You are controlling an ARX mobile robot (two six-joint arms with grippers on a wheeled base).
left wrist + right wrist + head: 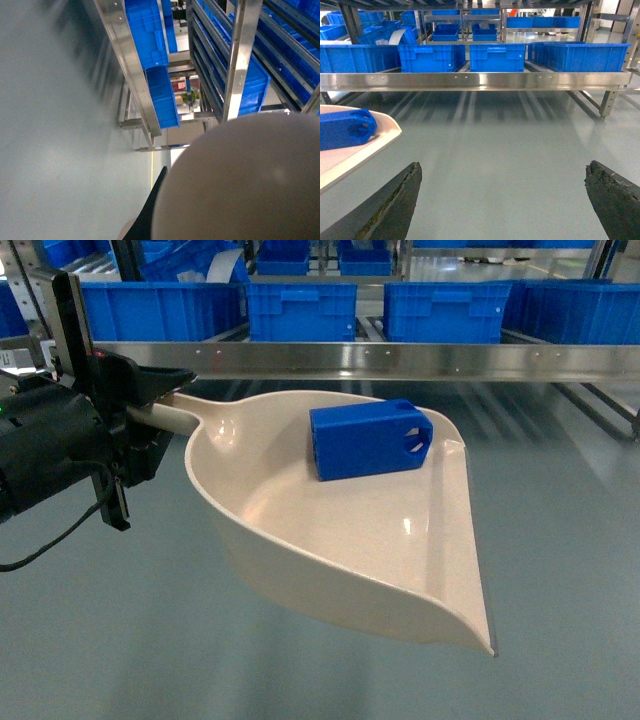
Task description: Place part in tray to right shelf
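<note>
Head view shows my left tool point(150, 400) pinching the tray point(400, 570) handle level so the part point(368, 440) rides toward the shelf point(400, 360); right tool point(502, 200) spread.

The blue part point(369, 439) lies on its side in the cream tray point(300, 530), well away from the steel right shelf point(400, 361).

left gripper point(150, 400) clamped on handle | right gripper point(502, 200) jaws spread
</note>
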